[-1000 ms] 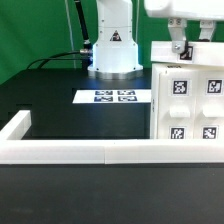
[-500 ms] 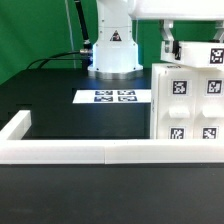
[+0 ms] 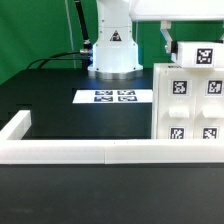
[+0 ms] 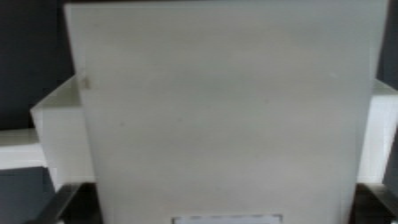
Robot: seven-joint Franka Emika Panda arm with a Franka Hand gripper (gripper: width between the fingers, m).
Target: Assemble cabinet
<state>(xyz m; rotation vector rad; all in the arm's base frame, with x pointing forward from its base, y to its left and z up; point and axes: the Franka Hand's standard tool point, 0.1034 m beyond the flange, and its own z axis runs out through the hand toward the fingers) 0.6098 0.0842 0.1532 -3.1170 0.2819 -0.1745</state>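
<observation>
The cabinet point(image 3: 190, 105), a large white box with four tagged drawer blocks two by two on its face, stands at the exterior view's right. My gripper point(image 3: 172, 47) hangs just above the cabinet's top edge and is shut on a white tagged panel point(image 3: 197, 55), held a little above the top. In the wrist view that panel point(image 4: 222, 110) fills nearly the whole picture, between my dark fingertips point(image 4: 63, 203) at the lower corners. The far finger is hidden behind the panel in the exterior view.
The marker board point(image 3: 112, 97) lies flat on the black table, to the cabinet's left in the exterior view. A low white rail point(image 3: 80, 152) borders the table's front and left. The arm's base point(image 3: 112, 50) stands at the back, with cables beside it.
The gripper has moved slightly sideways above the cabinet's top. The tagged panel has turned above the cabinet.
</observation>
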